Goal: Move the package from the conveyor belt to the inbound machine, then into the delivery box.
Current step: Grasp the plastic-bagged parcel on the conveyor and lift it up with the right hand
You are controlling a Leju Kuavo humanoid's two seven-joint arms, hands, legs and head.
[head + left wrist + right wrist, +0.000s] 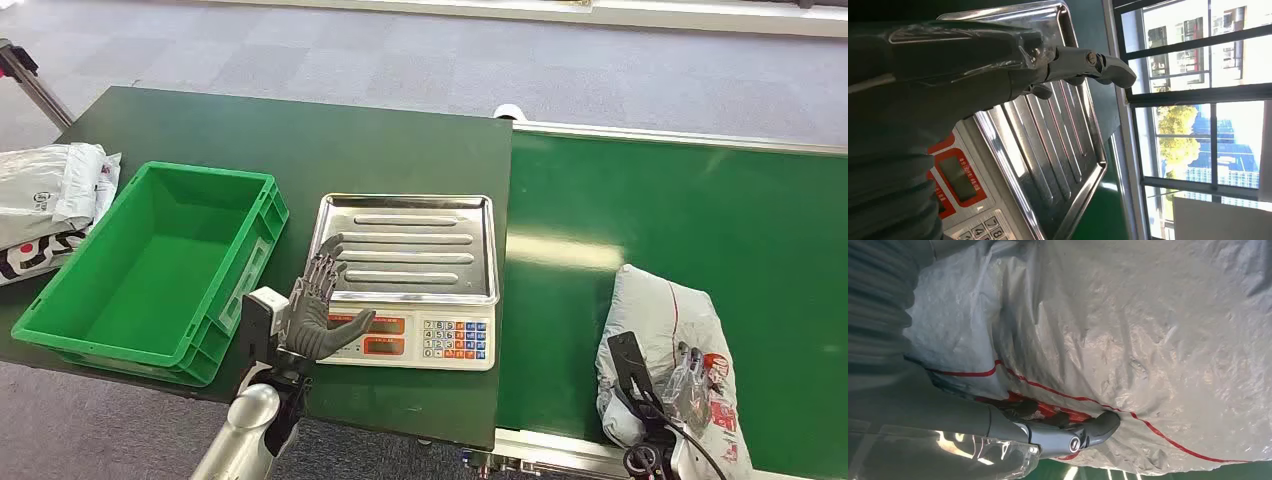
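Note:
The package, a crumpled grey-white bag with red print, lies on the green conveyor belt at the lower right. My right hand sits on its near end. In the right wrist view a finger rests on the bag by a red line, and other fingers show beside it. The inbound machine is a scale with a bare steel tray. My left hand hovers at its front left corner, fingers spread and holding nothing; in its wrist view it is above the tray. The green delivery box stands on the left.
The dark green table carries the scale and the box. Other white packages lie at the table's far left edge. The belt's metal rail runs along the near side, and grey carpet surrounds everything.

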